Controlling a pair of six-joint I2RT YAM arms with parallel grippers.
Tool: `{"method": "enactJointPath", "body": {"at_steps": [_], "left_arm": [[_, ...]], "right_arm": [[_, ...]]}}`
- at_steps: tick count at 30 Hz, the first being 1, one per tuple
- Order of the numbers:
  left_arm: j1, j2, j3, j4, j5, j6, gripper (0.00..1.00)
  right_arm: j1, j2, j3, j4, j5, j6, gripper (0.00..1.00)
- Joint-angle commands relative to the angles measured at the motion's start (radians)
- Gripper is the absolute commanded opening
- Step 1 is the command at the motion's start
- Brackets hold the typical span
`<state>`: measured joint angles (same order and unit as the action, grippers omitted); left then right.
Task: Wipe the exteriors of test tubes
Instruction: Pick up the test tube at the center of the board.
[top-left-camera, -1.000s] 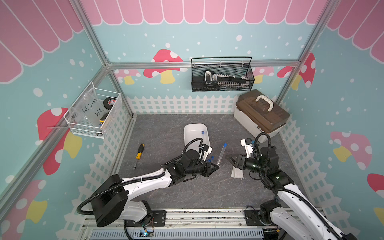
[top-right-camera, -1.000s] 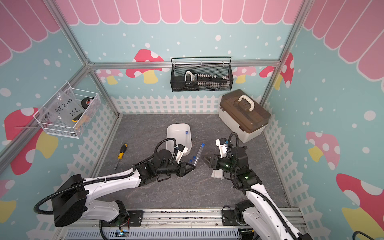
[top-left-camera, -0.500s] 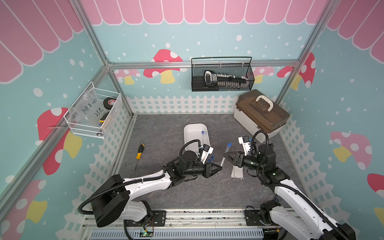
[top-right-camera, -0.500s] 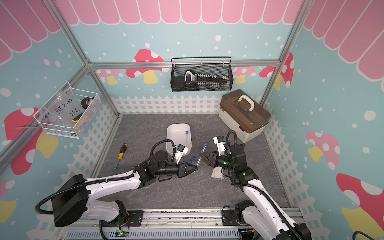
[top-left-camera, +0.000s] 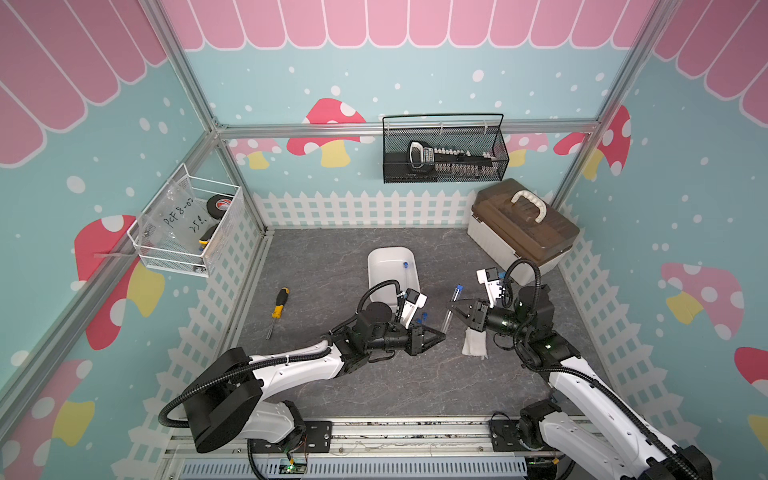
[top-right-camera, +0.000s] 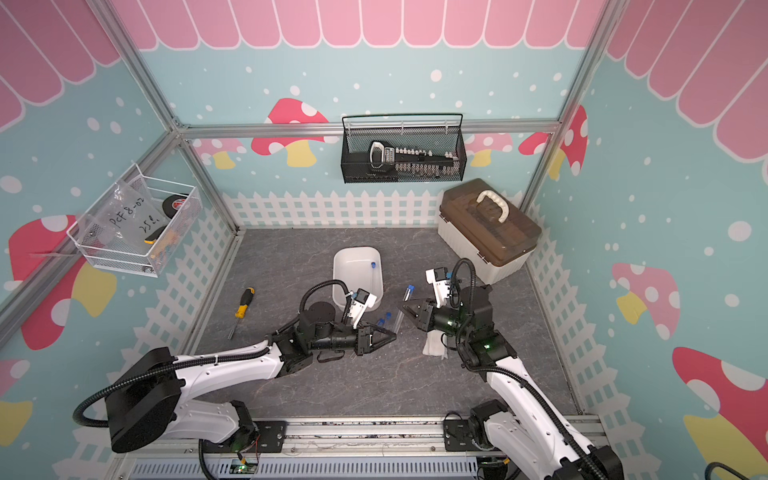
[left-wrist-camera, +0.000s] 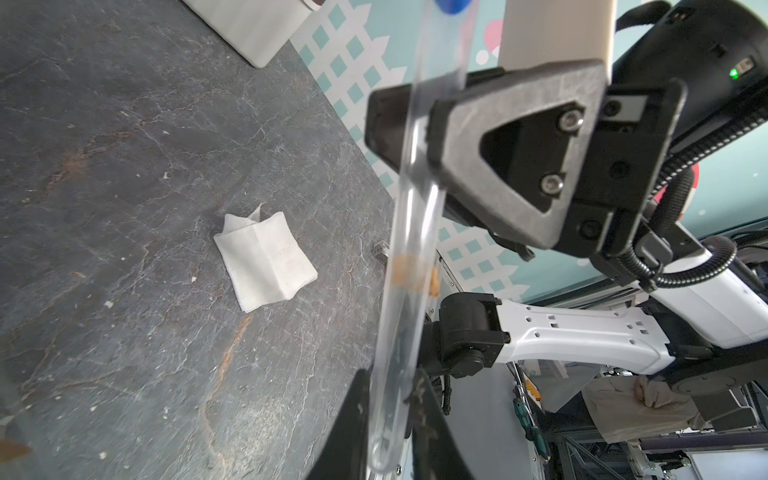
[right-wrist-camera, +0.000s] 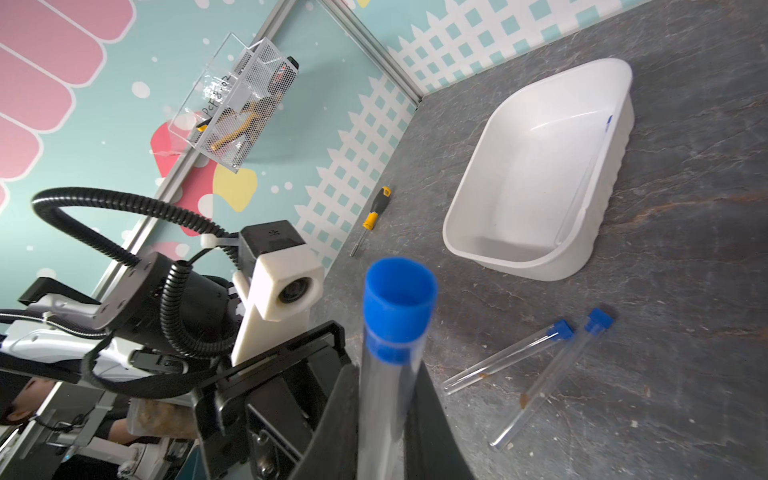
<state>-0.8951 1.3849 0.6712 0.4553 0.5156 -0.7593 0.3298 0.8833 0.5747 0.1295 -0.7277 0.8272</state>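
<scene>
Four clear blue-capped test tubes: one held tube (top-left-camera: 455, 296) stands tilted, cap up, pinched by the right gripper (top-left-camera: 449, 306), its round bottom between the fingers of the left gripper (top-left-camera: 439, 336), whose pressure I cannot tell. Two loose tubes (right-wrist-camera: 507, 359) lie on the grey mat (top-left-camera: 332, 257) just beyond the left gripper, the fourth tube (right-wrist-camera: 586, 178) in the one white plastic tub (top-left-camera: 388, 250) farther back; one folded white cloth (top-left-camera: 473, 345) lies beside the right gripper, on its near side

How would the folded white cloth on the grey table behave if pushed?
The folded white cloth looks thin and soft, so it would likely bunch or unfold; one layer's corner sticks up. It seems light. Lying flat on the grey table, it should not roll.
</scene>
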Motion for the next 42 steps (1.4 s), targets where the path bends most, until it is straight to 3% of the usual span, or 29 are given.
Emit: {"method": "enactJointPath", "body": {"at_steps": [1, 8, 13, 20, 28, 36, 42], "left_arm": [[0.004, 0.011, -0.007, 0.046, 0.033, -0.022, 0.25], [0.001, 0.046, 0.004, 0.081, 0.051, -0.032, 0.41], [-0.014, 0.088, 0.029, 0.091, 0.073, -0.022, 0.42], [-0.019, 0.119, 0.059, 0.097, 0.06, 0.011, 0.35], [-0.019, 0.085, 0.087, 0.008, 0.025, 0.096, 0.34], [-0.02, 0.088, 0.08, 0.006, 0.032, 0.106, 0.15], [-0.021, 0.091, 0.081, 0.005, 0.028, 0.108, 0.07]], "right_arm": [[-0.009, 0.004, 0.026, 0.025, 0.045, -0.014, 0.12], [-0.01, -0.025, 0.032, 0.007, 0.074, 0.013, 0.11], [-0.005, -0.02, 0.053, -0.001, 0.07, 0.032, 0.1], [0.005, -0.009, 0.082, -0.064, 0.088, 0.026, 0.1], [0.018, 0.0, 0.084, -0.097, 0.093, 0.026, 0.1], [0.022, 0.014, 0.092, -0.113, 0.094, 0.018, 0.1], [0.03, 0.027, 0.097, -0.117, 0.086, 0.012, 0.11]]}}
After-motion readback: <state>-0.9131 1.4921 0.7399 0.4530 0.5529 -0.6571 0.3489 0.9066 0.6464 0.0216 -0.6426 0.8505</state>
